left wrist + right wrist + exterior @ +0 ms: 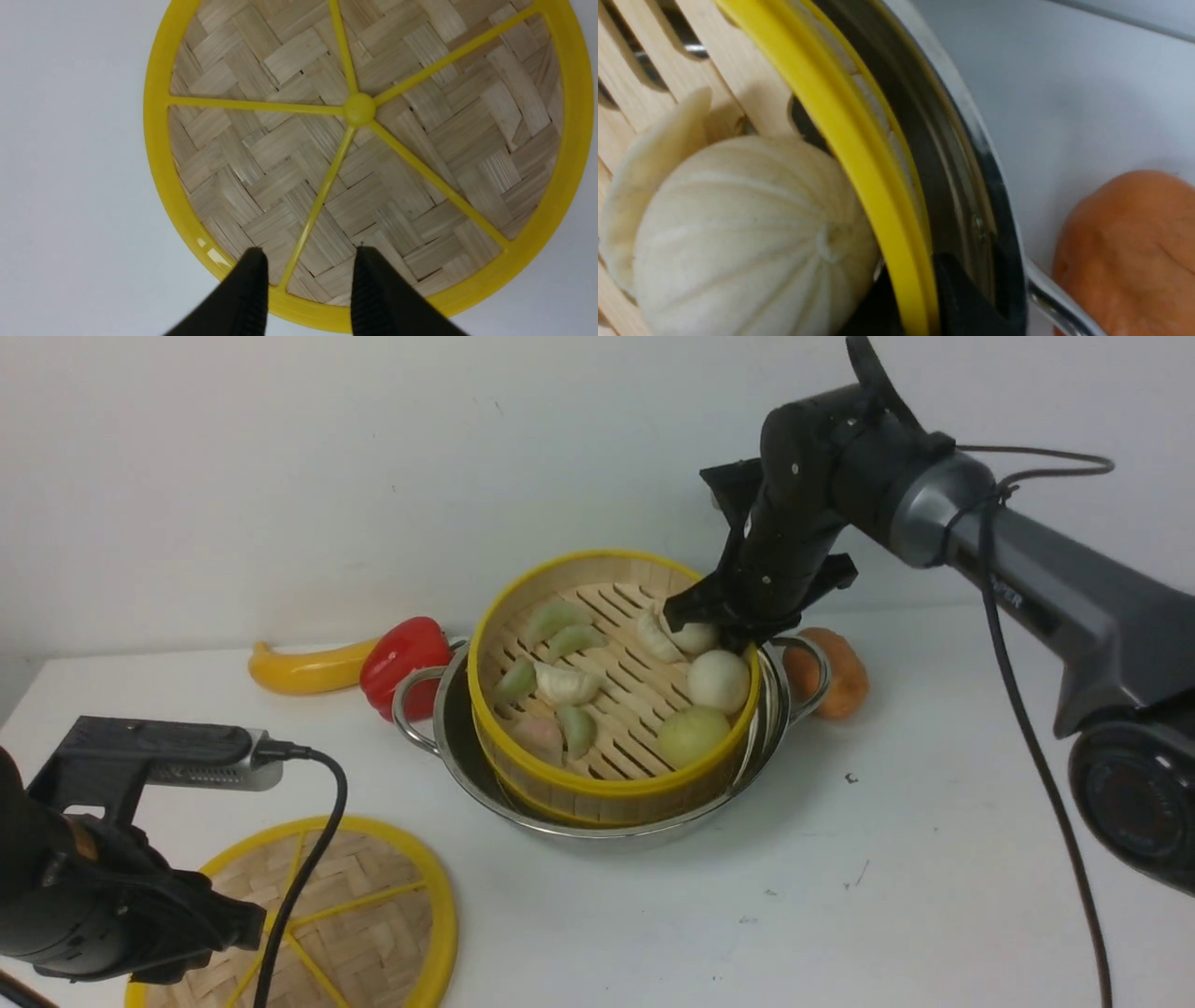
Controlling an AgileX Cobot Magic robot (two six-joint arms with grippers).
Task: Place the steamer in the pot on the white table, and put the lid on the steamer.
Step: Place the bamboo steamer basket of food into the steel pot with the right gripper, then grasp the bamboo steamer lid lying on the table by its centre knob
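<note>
The steamer (pixel 597 791), a bamboo basket with yellow rims, sits inside the steel pot (pixel 455 747) on the white table (pixel 934 859), tilted with its far side raised. My right gripper (pixel 724 627) is shut on the steamer's far right rim. In the right wrist view its fingers (pixel 966 298) straddle the yellow rim (pixel 840 121) just inside the pot's wall (pixel 957 158). The woven lid (pixel 373 896) lies flat at the front left. My left gripper (pixel 310 254) hovers open over the lid's (pixel 289 154) near edge, with one spoke between the fingertips.
Dumplings (pixel 565 683) and round buns (pixel 719 679) lie on the steamer's slatted floor. A yellow banana-shaped toy (pixel 303 667) and a red pepper (pixel 403 658) lie left of the pot. An orange lump (pixel 840 672) lies by its right handle (pixel 810 658). A wall stands behind.
</note>
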